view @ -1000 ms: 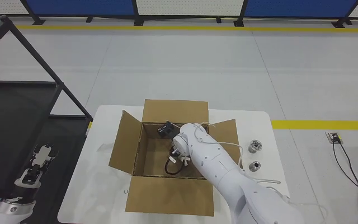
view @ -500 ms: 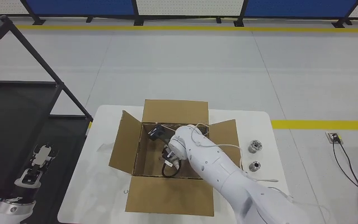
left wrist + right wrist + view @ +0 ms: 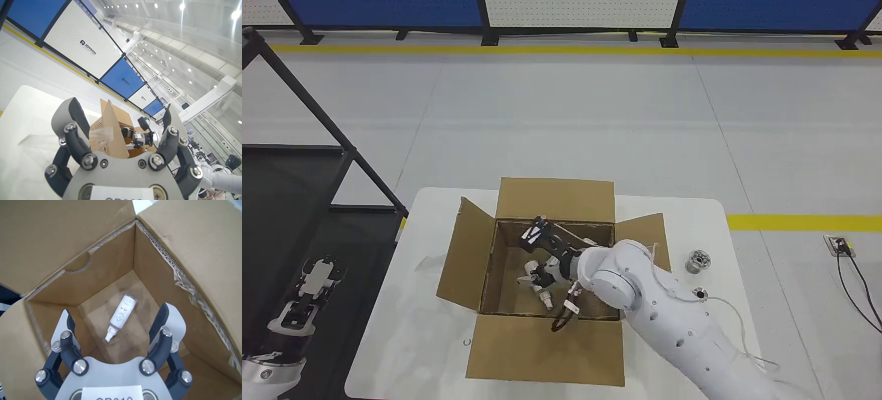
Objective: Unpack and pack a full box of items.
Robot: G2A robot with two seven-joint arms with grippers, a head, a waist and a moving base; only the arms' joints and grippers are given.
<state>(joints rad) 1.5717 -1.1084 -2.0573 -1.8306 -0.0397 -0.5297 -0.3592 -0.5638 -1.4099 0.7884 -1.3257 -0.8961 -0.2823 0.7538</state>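
- The left gripper (image 3: 122,107) hangs off the left side of the table (image 3: 422,300), well apart from the box. Its fingers are spread wide with nothing between them
- A cardboard box (image 3: 542,352) sits in the middle of the white table with all four flaps folded outward (the top edge of one wall is torn and ragged)
- The right arm (image 3: 642,300) comes from the near right and bends down over the box's right wall
- The right gripper (image 3: 115,307) hangs inside the box above its floor, with its fingers apart and gripping nothing
- A white spray bottle (image 3: 123,309) lies on its side on the box floor, below the parted fingers of the right gripper and clear of them. Its flat end points toward a corner of the box
- Right of the box, two small round metal pieces stand on the table near the right flap, one farther (image 3: 698,260) and one nearer (image 3: 697,295). The nearer one is just beside the arm
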